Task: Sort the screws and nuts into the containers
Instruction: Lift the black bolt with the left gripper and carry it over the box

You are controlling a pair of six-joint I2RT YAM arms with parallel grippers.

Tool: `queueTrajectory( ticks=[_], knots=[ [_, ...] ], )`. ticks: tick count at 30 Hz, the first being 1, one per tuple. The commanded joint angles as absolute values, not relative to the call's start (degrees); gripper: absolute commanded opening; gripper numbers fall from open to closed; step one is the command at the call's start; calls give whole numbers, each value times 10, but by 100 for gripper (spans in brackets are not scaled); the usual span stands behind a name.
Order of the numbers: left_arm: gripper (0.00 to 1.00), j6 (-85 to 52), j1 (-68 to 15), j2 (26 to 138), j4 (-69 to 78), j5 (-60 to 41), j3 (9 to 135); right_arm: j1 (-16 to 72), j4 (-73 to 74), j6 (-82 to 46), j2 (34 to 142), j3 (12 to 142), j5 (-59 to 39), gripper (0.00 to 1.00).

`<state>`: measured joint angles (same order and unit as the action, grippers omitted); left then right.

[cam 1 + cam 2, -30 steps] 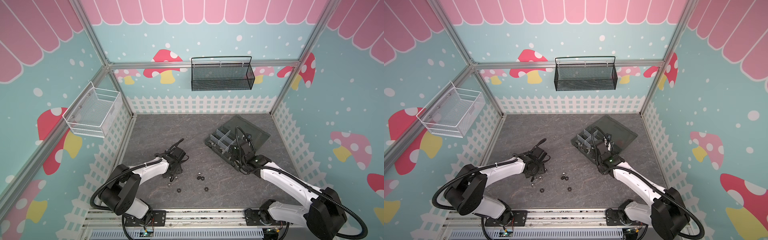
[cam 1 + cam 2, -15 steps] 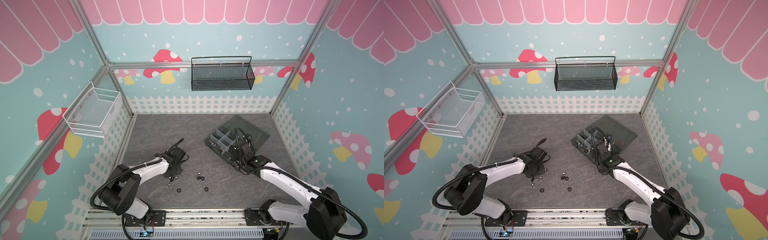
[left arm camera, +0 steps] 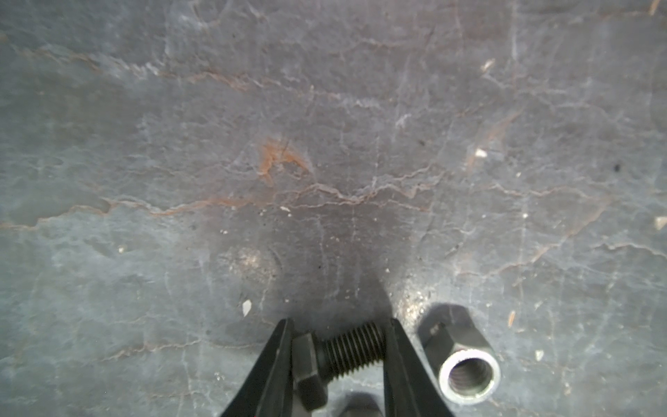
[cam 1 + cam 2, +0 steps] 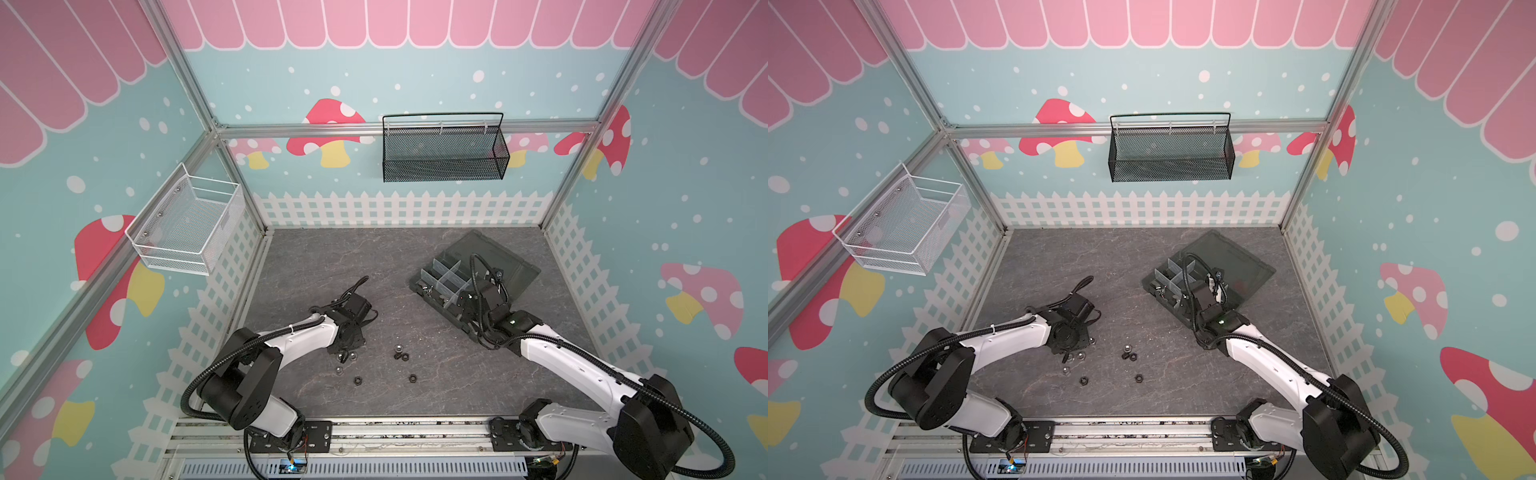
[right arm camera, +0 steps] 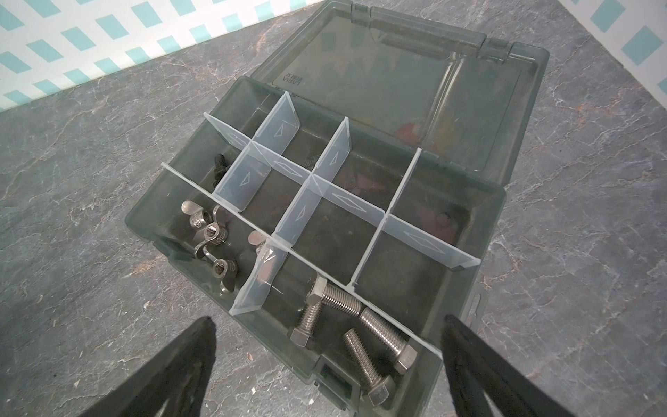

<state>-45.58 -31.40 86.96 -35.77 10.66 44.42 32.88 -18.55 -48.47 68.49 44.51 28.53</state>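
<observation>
Grey stone-look tabletop (image 4: 415, 257). On it, dark grey-green plastic organizer box (image 5: 500, 202), lid open, with silver bolts (image 5: 335, 299) and wing nuts (image 5: 209, 231) already in compartments. Over it the right gripper (image 5: 326, 319) is spread wide, empty. The left gripper (image 3: 339, 325) clamps a short black hex bolt (image 3: 352, 348) end to end, on the table beside a silver hex nut (image 3: 469, 375). Step looks like the pick. Next: open the left gripper again, near the loose nuts.
</observation>
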Motion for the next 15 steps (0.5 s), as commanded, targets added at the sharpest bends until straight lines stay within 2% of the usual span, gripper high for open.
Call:
queueTrajectory(
  ticks=[1,9,15],
  knots=[
    [32,-442,-312,851,-365,115,469,326,-188,-494,680,444,300,98],
    [32,-411,-315,839,-336,125,543,326,-189,-499,669,442,311,98],
    [32,-386,-327,893,-279,111,640,325,-189,-495,669,446,310,98]
  ],
)
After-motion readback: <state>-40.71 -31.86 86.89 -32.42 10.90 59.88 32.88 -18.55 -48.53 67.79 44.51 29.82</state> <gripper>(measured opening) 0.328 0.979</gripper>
